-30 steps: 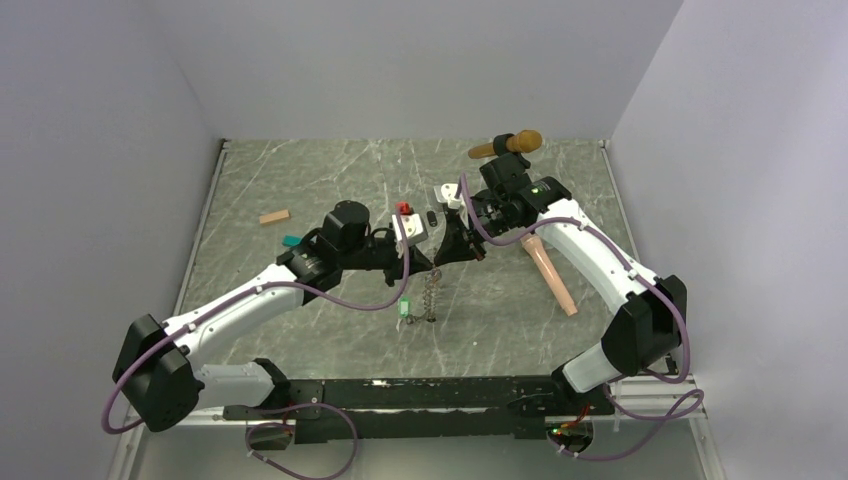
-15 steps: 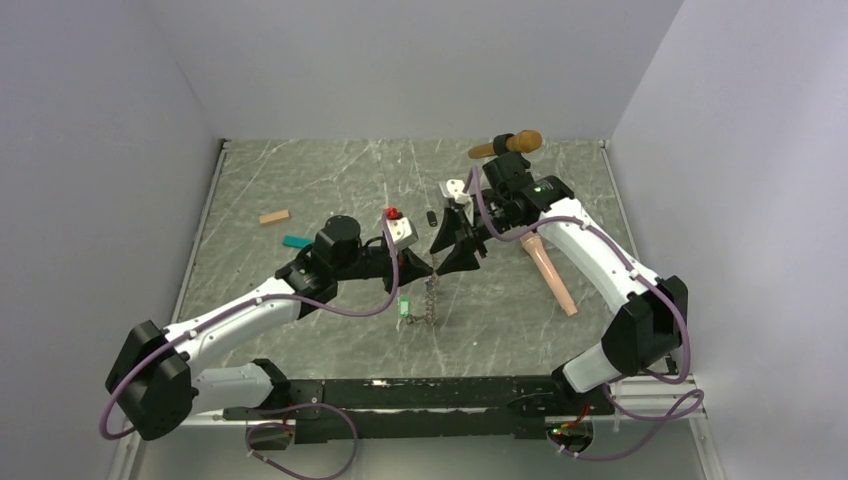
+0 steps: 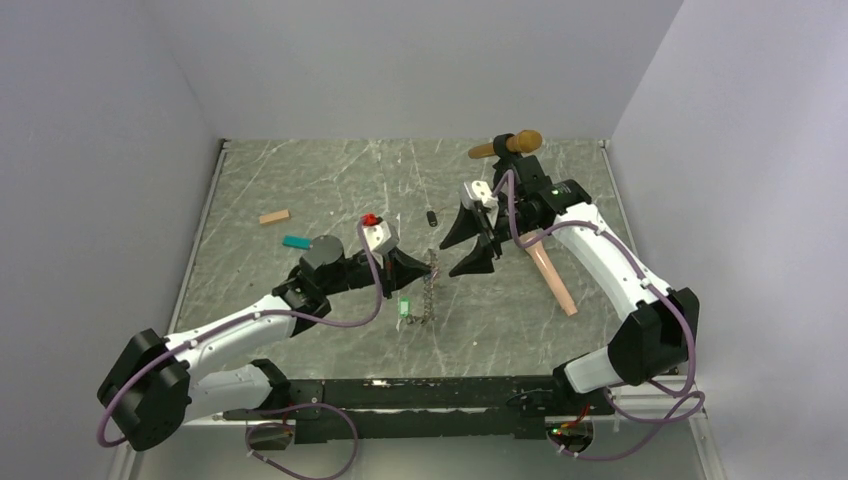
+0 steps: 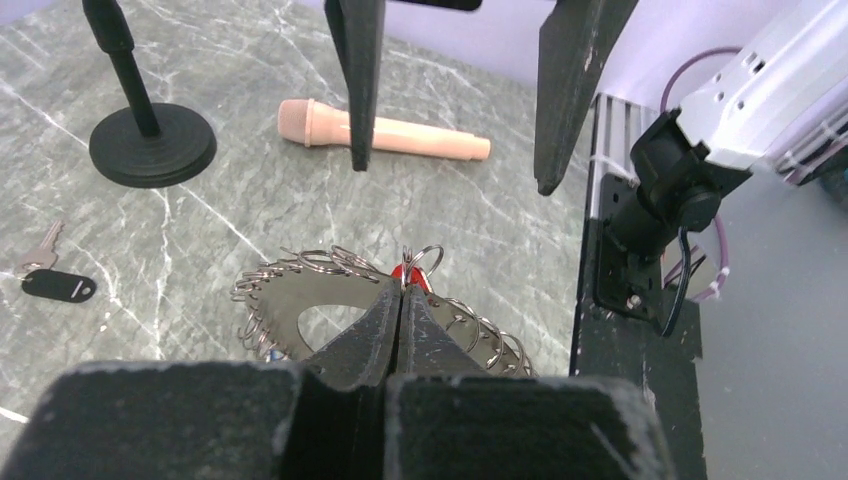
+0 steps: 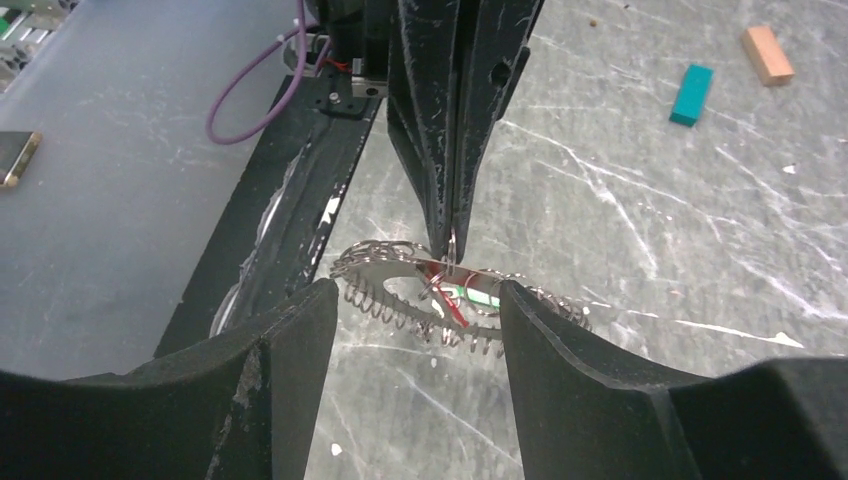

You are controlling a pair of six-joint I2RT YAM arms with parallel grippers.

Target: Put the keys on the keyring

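The left end effector (image 4: 402, 288) pinches the red-tagged metal key (image 4: 417, 282) just above the grey toothed metal keyring (image 4: 290, 288) on the counter (image 3: 300, 190), while the right end effector (image 3: 463, 250) has spread and backed off, so threading likely remains.

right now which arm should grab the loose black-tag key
Right arm: the right claw is open, empty and near the black-tag key; the left claw is shut on the red key at the keyring.
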